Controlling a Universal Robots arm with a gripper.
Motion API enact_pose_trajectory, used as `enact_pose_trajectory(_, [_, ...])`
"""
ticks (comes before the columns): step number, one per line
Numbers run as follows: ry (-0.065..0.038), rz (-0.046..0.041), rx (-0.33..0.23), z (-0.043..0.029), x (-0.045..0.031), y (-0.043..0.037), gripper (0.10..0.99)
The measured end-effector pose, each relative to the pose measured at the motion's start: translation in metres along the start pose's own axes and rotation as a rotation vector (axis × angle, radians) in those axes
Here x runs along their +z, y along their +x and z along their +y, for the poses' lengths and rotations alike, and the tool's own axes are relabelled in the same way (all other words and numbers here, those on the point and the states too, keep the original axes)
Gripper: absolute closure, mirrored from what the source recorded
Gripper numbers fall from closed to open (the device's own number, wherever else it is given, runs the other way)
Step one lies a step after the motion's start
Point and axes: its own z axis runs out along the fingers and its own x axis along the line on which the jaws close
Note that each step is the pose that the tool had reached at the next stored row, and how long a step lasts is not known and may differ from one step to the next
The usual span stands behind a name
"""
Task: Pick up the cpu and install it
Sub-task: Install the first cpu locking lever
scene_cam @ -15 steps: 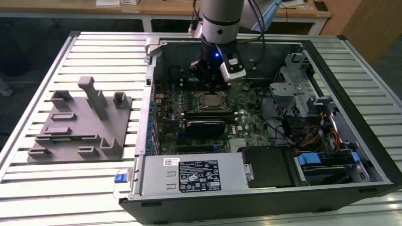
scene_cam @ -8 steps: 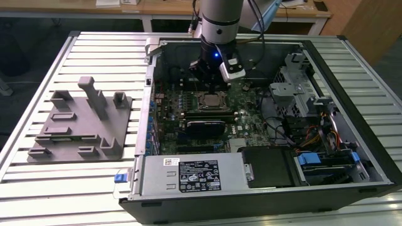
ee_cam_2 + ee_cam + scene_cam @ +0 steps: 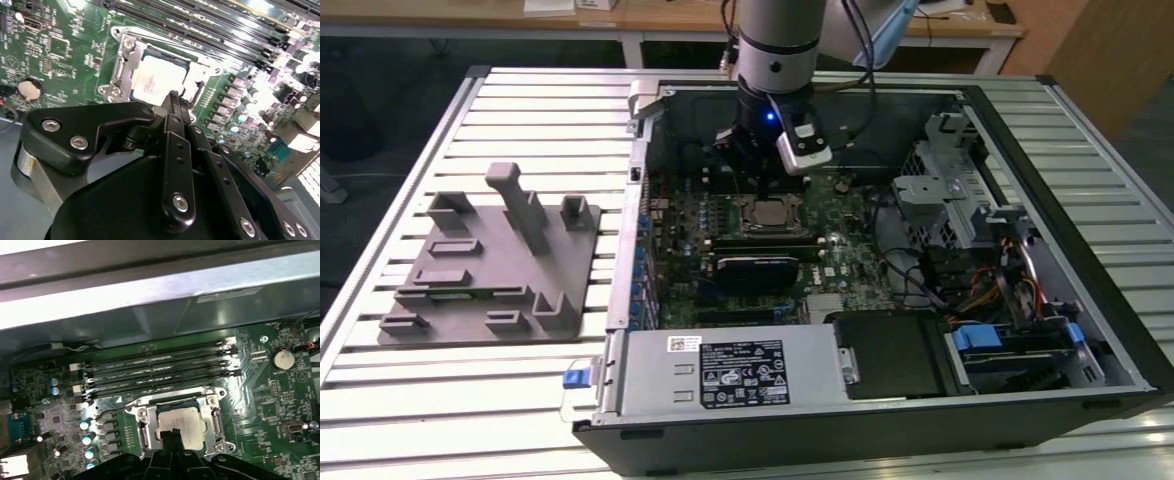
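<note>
Gripper point(image 3: 172, 433) looks clenched, tips together just above the cpu point(image 3: 183, 420) lying in its socket point(image 3: 141, 416); I judge it light, stiff, fragile, best held by its edges

Part of cpu point(image 3: 187, 422) behind gripper point(image 3: 173, 434)

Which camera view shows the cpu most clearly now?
The first wrist view: the cpu lies in the socket, its silver top mostly visible beyond the tool. The second wrist view shows it at a slant, the tool covering one corner. In the exterior view it is a small square below the arm.
</note>
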Motion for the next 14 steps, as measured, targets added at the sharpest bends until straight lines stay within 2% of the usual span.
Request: enact_pose_trajectory(14, [0.000,0.0000,0.000,-0.0060,-0.0002,0.0313,0.980])
